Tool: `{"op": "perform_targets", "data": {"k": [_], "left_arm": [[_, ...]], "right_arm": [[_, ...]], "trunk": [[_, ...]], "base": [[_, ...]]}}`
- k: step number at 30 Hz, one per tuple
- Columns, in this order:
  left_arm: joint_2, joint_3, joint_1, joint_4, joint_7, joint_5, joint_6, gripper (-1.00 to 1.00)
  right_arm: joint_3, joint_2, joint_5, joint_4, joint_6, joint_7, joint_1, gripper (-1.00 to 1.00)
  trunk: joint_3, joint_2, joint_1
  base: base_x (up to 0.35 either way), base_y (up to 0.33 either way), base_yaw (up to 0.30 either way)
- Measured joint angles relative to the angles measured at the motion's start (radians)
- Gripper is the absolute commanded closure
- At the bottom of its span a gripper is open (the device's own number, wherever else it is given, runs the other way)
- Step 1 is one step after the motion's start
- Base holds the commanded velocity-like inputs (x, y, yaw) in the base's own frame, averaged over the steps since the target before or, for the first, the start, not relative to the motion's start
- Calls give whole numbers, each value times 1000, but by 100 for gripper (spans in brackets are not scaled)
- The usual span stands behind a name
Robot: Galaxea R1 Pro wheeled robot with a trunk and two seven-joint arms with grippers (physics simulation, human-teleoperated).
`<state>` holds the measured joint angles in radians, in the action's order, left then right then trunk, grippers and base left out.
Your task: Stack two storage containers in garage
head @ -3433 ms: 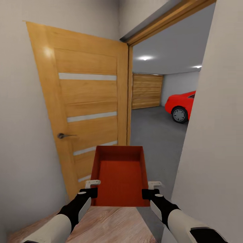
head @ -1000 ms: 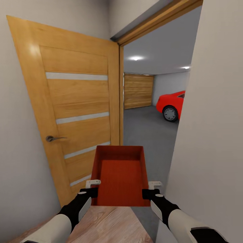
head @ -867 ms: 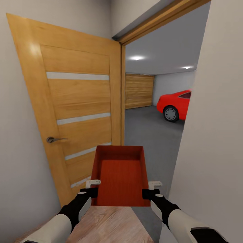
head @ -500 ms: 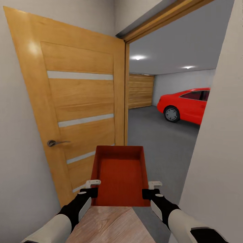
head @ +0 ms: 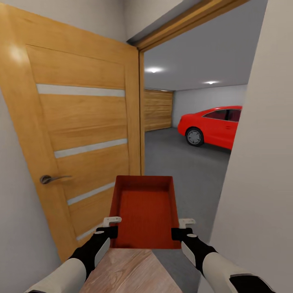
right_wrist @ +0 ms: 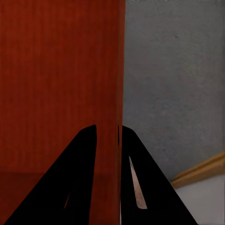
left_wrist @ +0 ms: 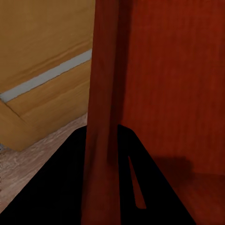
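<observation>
A robot stands at an open doorway, carrying one orange-red bin (head: 145, 211) out in front of its trunk. The bin is open-topped and shallow, held level with its long axis pointing ahead, above the line where light wood planks (head: 122, 270) meet the dark grey floor (head: 183, 162). The left gripper (head: 109, 228) clamps the bin's left wall near the close end; in the left wrist view its two dark fingers (left_wrist: 61, 187) sit either side of that thin wall. The right gripper (head: 183, 228) clamps the right wall the same way, and the right wrist view shows one finger (right_wrist: 70, 183) inside the bin and one outside, with grey concrete beyond. To the left, a wooden door (head: 77, 134) with pale horizontal strips and a metal handle (head: 51, 178) stands swung open against the wall. Through the doorway lies the garage: pale grey walls, two ceiling lights, a slatted wooden door (head: 158, 110) at the far end and a red car (head: 211, 126) parked to the right. A plain pale wall (head: 260, 162) stands along the right side, partly hiding the car
</observation>
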<state>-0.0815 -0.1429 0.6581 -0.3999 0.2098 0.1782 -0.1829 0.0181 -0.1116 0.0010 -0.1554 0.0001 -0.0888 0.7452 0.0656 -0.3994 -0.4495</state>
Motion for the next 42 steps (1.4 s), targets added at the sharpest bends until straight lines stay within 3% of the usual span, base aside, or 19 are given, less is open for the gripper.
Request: {"op": "perform_targets", "data": {"k": [11, 28, 42], "left_arm": [[0, -1, 0, 2, 1, 7, 0, 100], [0, -2, 0, 3, 0, 8, 1, 100], [1, -2, 0, 2, 0, 7, 1, 100]], "right_arm": [[-1, 1, 3, -2, 6, 1, 0, 100], [0, 0, 5, -3, 9, 0, 0, 100], [0, 0, 3, -2, 5, 0, 0, 100]], "trunk": [[0, 0, 0], [0, 0, 0], [0, 0, 0]], "base": [[192, 243, -44], [28, 24, -269], [227, 219, -276]]}}
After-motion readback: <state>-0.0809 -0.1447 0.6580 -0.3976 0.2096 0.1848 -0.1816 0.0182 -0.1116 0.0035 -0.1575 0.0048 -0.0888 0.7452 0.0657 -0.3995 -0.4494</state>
